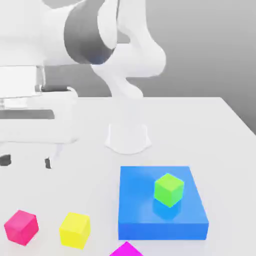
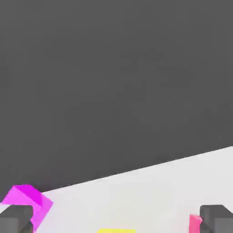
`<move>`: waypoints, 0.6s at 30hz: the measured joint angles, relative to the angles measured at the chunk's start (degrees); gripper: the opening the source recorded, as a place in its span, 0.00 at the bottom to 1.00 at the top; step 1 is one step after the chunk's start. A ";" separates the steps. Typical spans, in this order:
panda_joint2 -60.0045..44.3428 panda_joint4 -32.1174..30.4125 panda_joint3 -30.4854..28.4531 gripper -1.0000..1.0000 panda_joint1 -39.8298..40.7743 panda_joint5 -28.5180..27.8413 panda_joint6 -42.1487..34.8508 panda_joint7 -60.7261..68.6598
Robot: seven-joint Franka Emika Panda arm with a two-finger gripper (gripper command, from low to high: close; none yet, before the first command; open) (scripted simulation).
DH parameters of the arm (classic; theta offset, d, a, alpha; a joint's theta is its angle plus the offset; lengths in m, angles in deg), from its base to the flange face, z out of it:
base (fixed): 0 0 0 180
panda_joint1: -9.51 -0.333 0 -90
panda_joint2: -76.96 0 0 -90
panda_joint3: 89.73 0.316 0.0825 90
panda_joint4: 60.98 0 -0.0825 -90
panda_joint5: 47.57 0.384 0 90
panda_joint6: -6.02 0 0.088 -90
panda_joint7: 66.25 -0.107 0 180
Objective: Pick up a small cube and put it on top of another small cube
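Arm raised, jaws spread wide and empty; nothing lifted yet.

Largest first: the table [image 1: 210, 120], then the blue block [image 1: 162, 202] bearing a green cube [image 1: 169, 189]. The pink cube [image 1: 21, 227] lies beside the yellow cube [image 1: 75, 230]; the magenta cube [image 1: 127, 249] is set apart. With gripper [image 1: 27, 161] above, the wrong lookalike could be grasped, or the yellow neighbour knocked.

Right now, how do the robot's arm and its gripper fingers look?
The arm is glossy white with rounded links and a dark grey band at one joint. It stands on a round white base. The gripper has a boxy white hand and dark grey, blocky fingertips.
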 joint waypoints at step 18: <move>-24.79 1.14 3.63 0.00 9.22 6.65 12.70 7.59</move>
